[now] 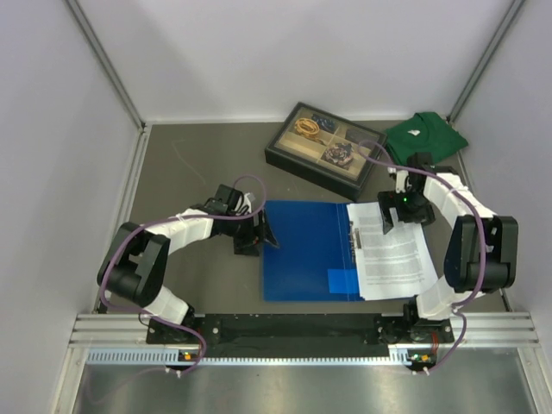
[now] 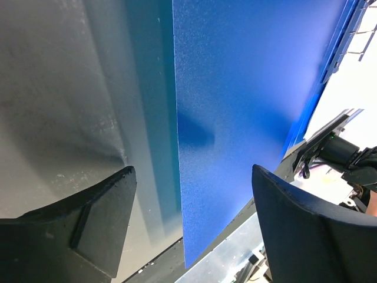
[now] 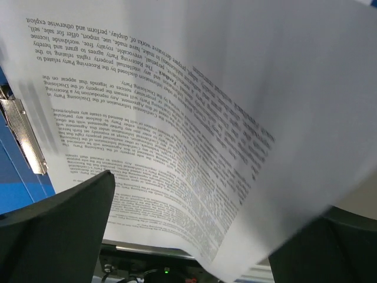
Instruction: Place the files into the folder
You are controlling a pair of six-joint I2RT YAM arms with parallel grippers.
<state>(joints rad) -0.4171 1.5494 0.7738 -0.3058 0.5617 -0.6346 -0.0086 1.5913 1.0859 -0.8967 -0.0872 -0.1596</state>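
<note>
My left claw point(image 1: 257, 235) sits low at the left edge of the folder point(image 1: 306, 250). Its two fingers are spread wide and nothing is pinched between them. In the left wrist view the claw point(image 2: 193, 177) straddles that blue edge, with grey table point(image 2: 65, 106) to one side of it and the blue folder point(image 2: 253, 88) to the other.

My right claw point(image 1: 398, 214) hangs over the far end of the files point(image 1: 392, 254). In its own view the claw point(image 3: 218, 200) has its fingers well apart, not closed on anything. A printed sheet point(image 3: 177, 118) fills the space ahead of them, and its right part is too blurred to read.

The folder lies open and flat on the table point(image 1: 198, 164), between my two arms. The files lie as a white stack along its right side, their left edge overlapping the blue. I cannot tell whether more of the folder lies under them. A metal clip point(image 3: 23, 135) runs along that left edge. A lighter blue pocket point(image 1: 343, 280) shows at the folder's near right corner, just beside the paper.

Far of the folder stands a black-framed tray point(image 1: 285, 159) divided into compartments. An orange coil point(image 1: 308, 127) lies in its far left one and a mixed-colour bundle point(image 1: 338, 153) in a nearer one. A green shirt point(image 1: 424, 136) lies folded to the tray's right.
</note>
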